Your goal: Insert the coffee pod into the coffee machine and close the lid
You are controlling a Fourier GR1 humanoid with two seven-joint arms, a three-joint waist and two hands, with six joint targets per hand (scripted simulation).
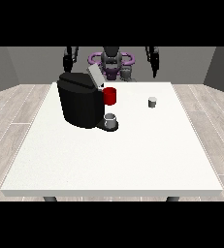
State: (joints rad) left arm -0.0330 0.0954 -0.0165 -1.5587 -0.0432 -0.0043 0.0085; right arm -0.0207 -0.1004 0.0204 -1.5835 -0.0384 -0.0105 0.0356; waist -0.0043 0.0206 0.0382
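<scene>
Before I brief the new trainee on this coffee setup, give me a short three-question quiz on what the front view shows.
1. True or false: the coffee machine's lid is raised.
2. The coffee pod stands where? A) in the machine B) on the table, toward the view's right of the machine C) in a hand
3. What colour is the pod holder under the machine's lid?

Key: 1 true; 2 B; 3 red.

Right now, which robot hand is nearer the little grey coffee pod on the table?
The left: the robot hand at the view's right hangs raised behind the coffee pod, nearly in line. The robot hand at the view's left hangs behind the coffee machine.
</scene>
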